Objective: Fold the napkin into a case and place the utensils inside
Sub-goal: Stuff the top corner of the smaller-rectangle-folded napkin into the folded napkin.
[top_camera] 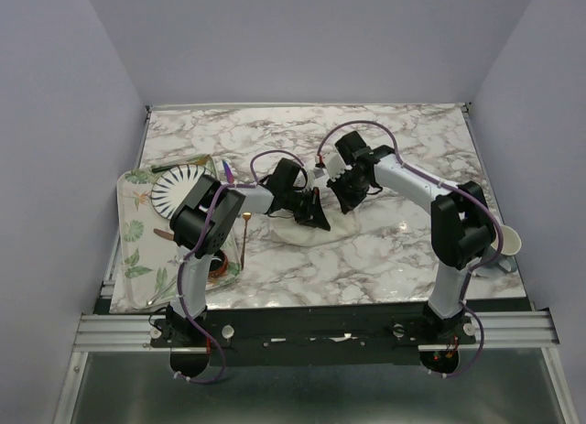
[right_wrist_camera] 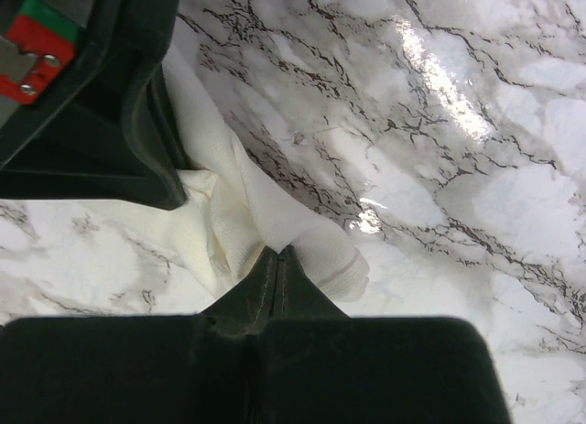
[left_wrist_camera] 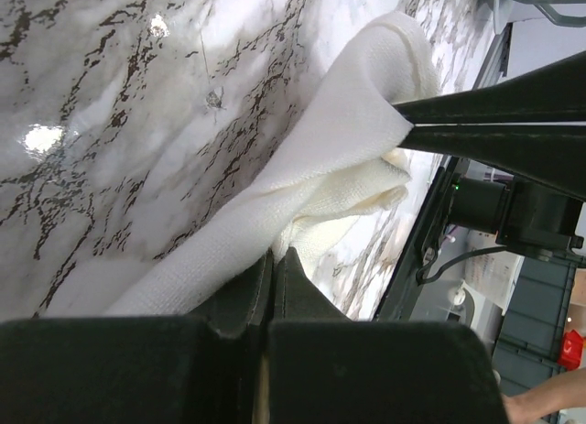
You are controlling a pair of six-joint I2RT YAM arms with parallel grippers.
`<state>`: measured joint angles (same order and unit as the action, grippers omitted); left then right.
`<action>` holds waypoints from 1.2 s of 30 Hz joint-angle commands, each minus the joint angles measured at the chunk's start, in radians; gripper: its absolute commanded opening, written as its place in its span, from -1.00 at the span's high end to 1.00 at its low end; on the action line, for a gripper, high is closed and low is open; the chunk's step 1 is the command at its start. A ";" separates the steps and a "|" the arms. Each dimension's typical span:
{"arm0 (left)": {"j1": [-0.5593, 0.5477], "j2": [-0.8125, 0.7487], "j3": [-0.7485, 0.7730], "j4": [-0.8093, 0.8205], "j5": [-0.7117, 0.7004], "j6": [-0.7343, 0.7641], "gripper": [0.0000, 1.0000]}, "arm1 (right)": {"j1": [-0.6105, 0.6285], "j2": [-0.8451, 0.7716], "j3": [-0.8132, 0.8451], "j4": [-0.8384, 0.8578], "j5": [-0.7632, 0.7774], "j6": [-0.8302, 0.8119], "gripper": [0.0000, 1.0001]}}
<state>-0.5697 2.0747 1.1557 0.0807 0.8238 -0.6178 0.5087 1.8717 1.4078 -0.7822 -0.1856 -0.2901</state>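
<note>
Left claw [left_wrist_camera: 275, 259] and right claw [right_wrist_camera: 277, 252] each clamp the crumpled napkin [left_wrist_camera: 339, 140] between them; no case yet, utensils [top_camera: 246, 236] left outside

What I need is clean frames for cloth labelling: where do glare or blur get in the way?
Left wrist: glare patches on the marble table, napkin sharp. Right wrist: glare streak on the marble, napkin sharp. Top external: even light, napkin small.

Top view: the napkin [top_camera: 322, 232] shows as a broad pale oval partly beneath the left gripper [top_camera: 316, 213] and right gripper [top_camera: 346, 197], its folds covered. Wrist views: the cloth's edge vanishes between each gripper's pressed-together fingers [left_wrist_camera: 243, 291], and the opposite gripper is cropped by the frame. Behind the left gripper, the copper utensil [top_camera: 247, 224] is too small to identify.
</note>
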 commanded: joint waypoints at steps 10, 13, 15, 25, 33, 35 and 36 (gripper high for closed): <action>0.014 0.071 -0.011 -0.131 -0.160 0.066 1.00 | -0.047 0.050 0.112 -0.111 -0.089 -0.017 0.93; 0.014 0.073 -0.007 -0.147 -0.164 0.073 1.00 | -0.059 0.070 0.131 -0.127 -0.112 -0.023 0.98; 0.016 0.073 -0.004 -0.159 -0.166 0.076 1.00 | -0.065 0.078 0.141 -0.140 -0.121 -0.027 0.98; 0.016 0.077 0.002 -0.165 -0.158 0.087 1.00 | -0.070 0.101 0.138 -0.123 -0.086 -0.024 0.47; 0.019 0.076 -0.005 -0.157 -0.150 0.087 1.00 | -0.071 0.110 0.111 -0.092 -0.083 -0.009 0.42; 0.021 0.077 -0.007 -0.150 -0.146 0.086 1.00 | -0.070 0.116 0.103 -0.091 -0.095 0.002 0.34; 0.021 0.079 -0.007 -0.151 -0.144 0.086 1.00 | -0.067 0.115 0.100 -0.091 -0.103 0.002 0.29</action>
<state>-0.5667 2.0827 1.1847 0.0357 0.8223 -0.5945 0.4416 1.9636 1.5249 -0.8902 -0.2825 -0.3038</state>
